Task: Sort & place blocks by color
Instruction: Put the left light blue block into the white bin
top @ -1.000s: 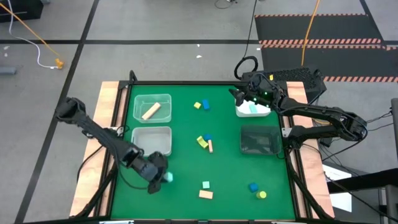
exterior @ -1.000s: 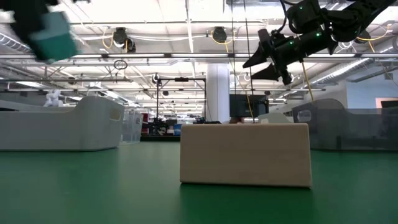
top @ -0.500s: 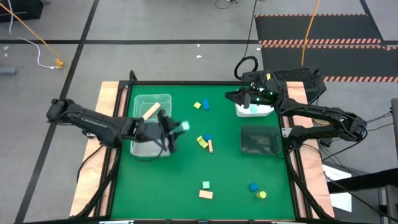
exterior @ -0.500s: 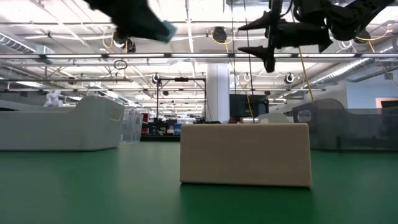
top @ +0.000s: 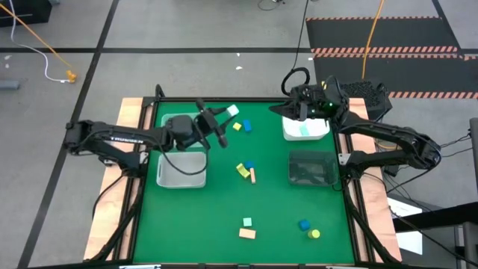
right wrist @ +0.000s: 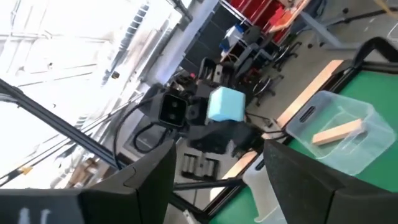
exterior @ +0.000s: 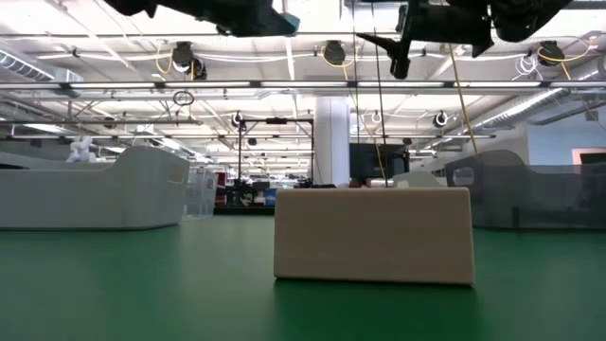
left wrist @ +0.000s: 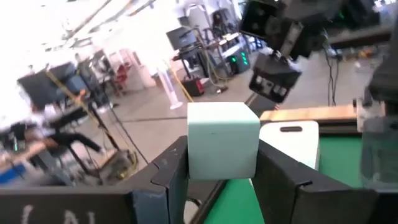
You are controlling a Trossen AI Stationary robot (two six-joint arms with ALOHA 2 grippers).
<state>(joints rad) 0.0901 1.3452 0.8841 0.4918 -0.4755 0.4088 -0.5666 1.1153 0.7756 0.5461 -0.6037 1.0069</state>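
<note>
The left tool (top: pixel 221 119) is held in the air above the far part of the green counter (top: pixel 224 202), just right of the far-left clear bin (top: pixel 181 125). Its two fingers are closed on a mint green block (left wrist: pixel 222 148), which is seen between the dark fingers (left wrist: pixel 171 174) in the left wrist view and at the tip of the tool in the high view (top: pixel 231 111). In the low view this block (exterior: pixel 284 21) is seen high, near the top.

The right tool (top: pixel 287 110) is raised at the far right, beside the white bin (top: pixel 305 129). Its fingers are spread apart and nothing is held between them. In the right wrist view a tan plank (right wrist: pixel 336 131) is seen lying in the clear bin (right wrist: pixel 329 124).

Other blocks lie loose on the counter: a yellow block (top: pixel 237 126) and a blue block (top: pixel 246 125) at the far middle; a yellow, a blue and a tan one close together in the centre (top: pixel 246 171); a mint block (top: pixel 247 222) touching a tan block (top: pixel 247 233) at the near edge; a blue block (top: pixel 304 224) and a yellow cylinder (top: pixel 314 234) at the near right. A dark bin (top: pixel 311 169) stands at the right, and a grey bin (top: pixel 181 169) at the left.
</note>
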